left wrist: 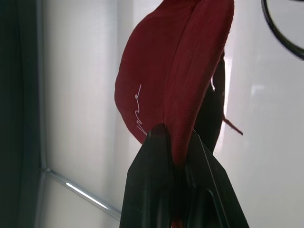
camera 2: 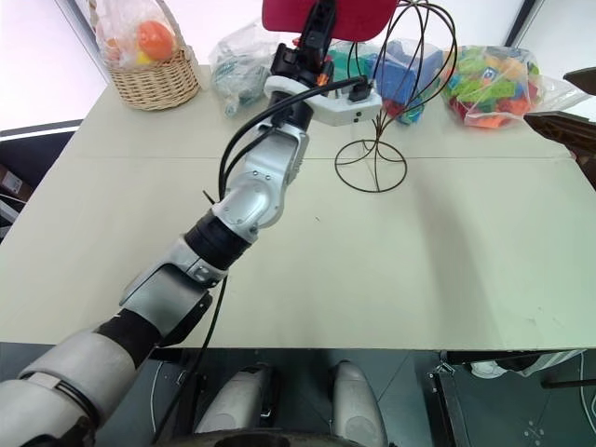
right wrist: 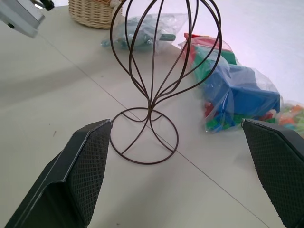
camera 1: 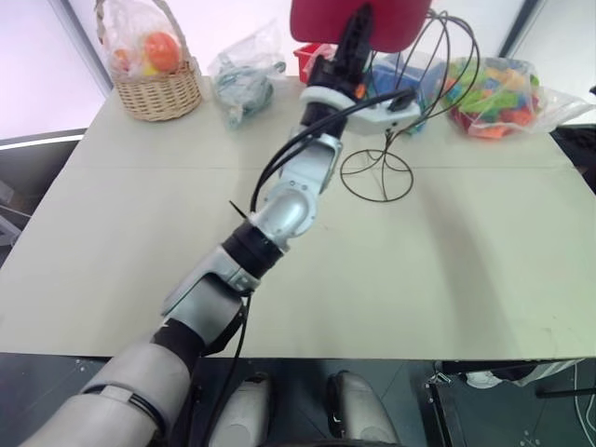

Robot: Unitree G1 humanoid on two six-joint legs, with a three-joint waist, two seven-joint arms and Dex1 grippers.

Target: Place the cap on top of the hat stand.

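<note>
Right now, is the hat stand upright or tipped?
Upright: the hat stand rests its round base flat on the table, cage on top.

The dark red fabric cap (left wrist: 166,80), with small white cursive embroidery on its front, was held aloft, pinched at its edge between closed black fingers (left wrist: 152,156), just beside the stand's cage. The hat stand (right wrist: 152,76), thin dark wire with an oval cage, stood upright on the table (camera 1: 447,261), its top bare.
</note>
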